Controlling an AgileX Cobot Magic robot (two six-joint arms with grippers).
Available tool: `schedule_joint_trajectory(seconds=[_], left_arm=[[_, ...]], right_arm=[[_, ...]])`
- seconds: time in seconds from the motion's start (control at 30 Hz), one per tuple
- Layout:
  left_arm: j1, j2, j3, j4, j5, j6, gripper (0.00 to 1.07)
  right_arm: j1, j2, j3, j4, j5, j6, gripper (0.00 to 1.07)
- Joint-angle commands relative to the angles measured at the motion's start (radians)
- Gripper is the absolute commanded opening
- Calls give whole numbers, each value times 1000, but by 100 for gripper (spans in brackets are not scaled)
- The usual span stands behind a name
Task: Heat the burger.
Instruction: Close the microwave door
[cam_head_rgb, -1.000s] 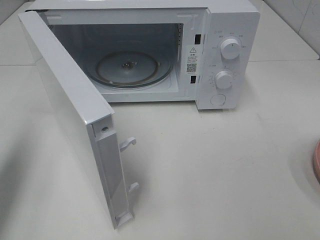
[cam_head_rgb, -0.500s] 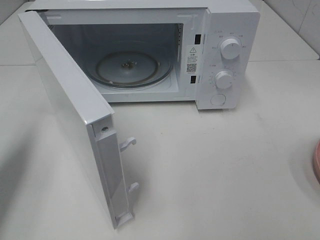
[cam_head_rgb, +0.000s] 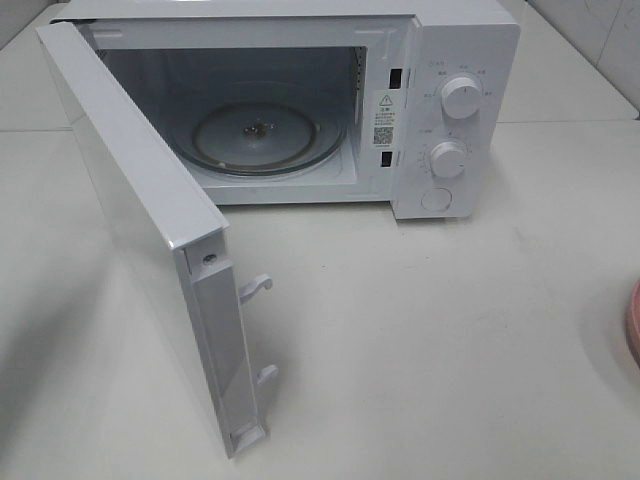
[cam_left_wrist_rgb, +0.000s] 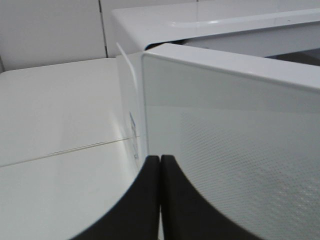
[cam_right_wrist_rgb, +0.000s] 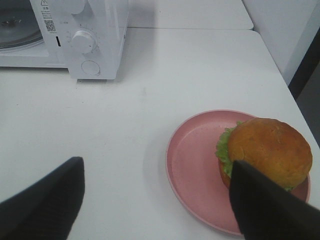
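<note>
The burger (cam_right_wrist_rgb: 270, 147), with a golden-brown bun and green lettuce, sits on the round pink plate (cam_right_wrist_rgb: 192, 160) in the right wrist view. My right gripper (cam_right_wrist_rgb: 156, 167) is open and empty above the table, its black fingers (cam_right_wrist_rgb: 45, 200) wide apart. One finger overlaps the burger's near side in the picture. My left gripper (cam_left_wrist_rgb: 160, 200) is shut and empty, close to the outer face of the open microwave door (cam_left_wrist_rgb: 230, 150). Neither gripper shows in the exterior view, and the burger is out of that view.
The white microwave (cam_head_rgb: 450, 60) stands at the back with its door (cam_head_rgb: 150, 220) swung wide open to the left. A glass turntable (cam_head_rgb: 265, 140) lies inside. Two knobs (cam_head_rgb: 460, 97) are on its right panel. The plate's edge (cam_head_rgb: 634, 325) shows at the far right.
</note>
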Motion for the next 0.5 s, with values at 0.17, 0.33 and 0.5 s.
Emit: schedule_joint_trajectory(seconds=[0.17,0.33,0.5], left_arm=[[3,80,-59,174,-52,-97,0],[-8,128,-95,269,-44,-104,0],[-63,176,-113,266,-41,-107,0]], right_arm=[[-5,-26,3,3,-7,-17,76],[-5,-26,3,3,-7,-17,76],[-5,-26,3,3,-7,-17,76]])
